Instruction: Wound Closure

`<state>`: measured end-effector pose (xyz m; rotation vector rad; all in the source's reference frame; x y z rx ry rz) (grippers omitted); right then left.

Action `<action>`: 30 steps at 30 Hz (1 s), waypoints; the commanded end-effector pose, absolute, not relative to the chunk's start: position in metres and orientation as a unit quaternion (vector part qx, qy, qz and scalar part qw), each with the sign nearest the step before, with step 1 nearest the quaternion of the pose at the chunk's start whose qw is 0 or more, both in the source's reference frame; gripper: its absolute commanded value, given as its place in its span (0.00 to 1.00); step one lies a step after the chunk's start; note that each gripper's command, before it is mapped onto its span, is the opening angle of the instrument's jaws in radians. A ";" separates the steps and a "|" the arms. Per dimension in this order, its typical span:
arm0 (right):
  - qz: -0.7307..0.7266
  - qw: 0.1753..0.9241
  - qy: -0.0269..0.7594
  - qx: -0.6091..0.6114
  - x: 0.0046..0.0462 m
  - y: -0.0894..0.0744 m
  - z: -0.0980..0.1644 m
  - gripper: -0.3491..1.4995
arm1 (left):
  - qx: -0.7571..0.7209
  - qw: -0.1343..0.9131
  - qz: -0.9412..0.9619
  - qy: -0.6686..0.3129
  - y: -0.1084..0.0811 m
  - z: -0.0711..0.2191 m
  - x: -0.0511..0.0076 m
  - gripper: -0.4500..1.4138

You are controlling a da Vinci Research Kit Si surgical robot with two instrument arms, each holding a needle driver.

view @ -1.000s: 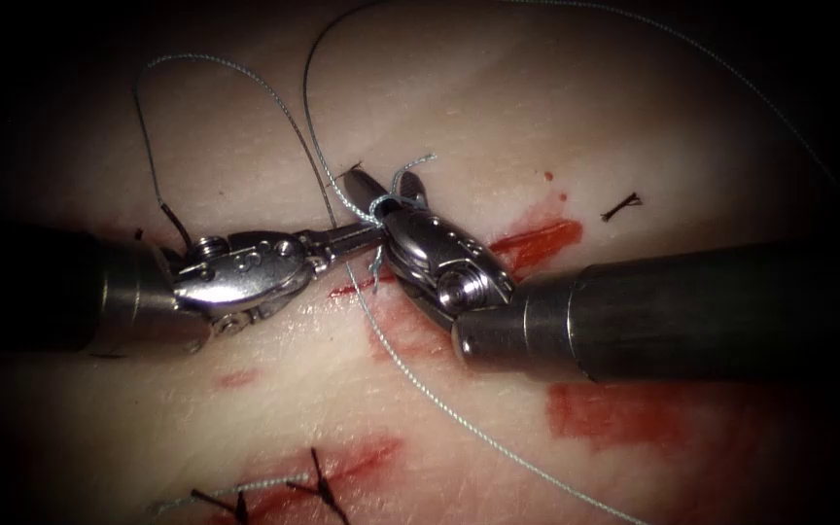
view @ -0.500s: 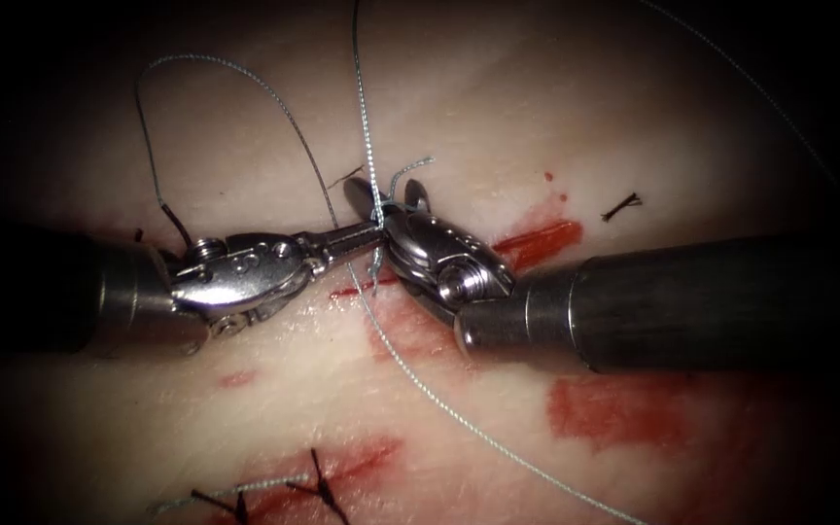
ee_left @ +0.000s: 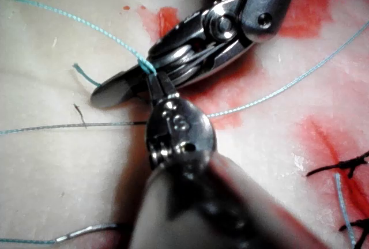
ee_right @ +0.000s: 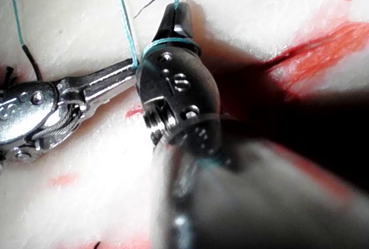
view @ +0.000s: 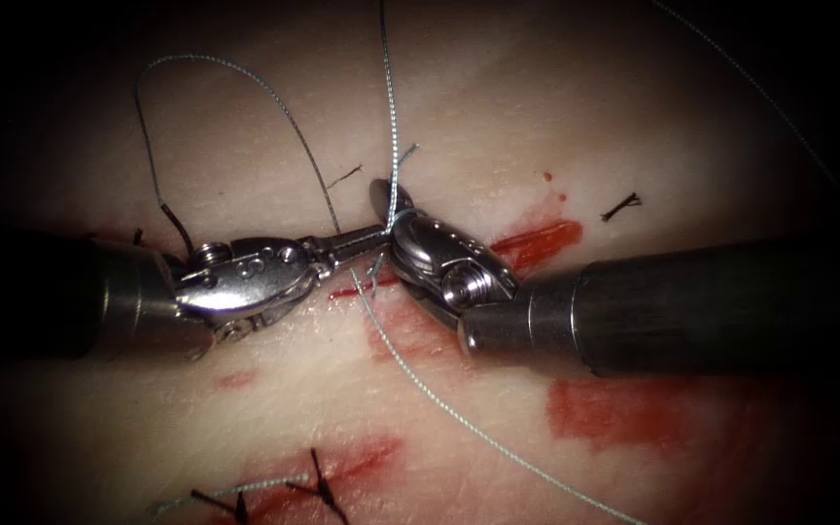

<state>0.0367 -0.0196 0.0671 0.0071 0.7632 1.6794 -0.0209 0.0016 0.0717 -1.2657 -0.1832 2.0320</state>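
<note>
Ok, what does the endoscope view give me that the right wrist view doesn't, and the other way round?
Endoscope view: finished stitches at the bottom, the thread's long run toward the bottom right, and a cut end of thread above the right arm's shaft. Right wrist view: a close look at the thread wound as a band around the right tool. Shared: the left tool pinching that thread beside the wrap, the tissue and red fluid. I cannot tell where the needle is.
</note>
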 end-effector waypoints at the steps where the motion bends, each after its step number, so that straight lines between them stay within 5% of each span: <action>1: 0.722 0.603 0.338 0.004 0.0374 -0.020 0.067 0.00 | -0.493 0.358 0.790 -0.072 0.001 0.072 -0.0211 0.00; 30: 0.565 0.661 0.475 0.136 0.0299 -0.025 0.061 0.00 | -0.450 0.410 0.793 -0.011 0.008 0.077 -0.0166 0.00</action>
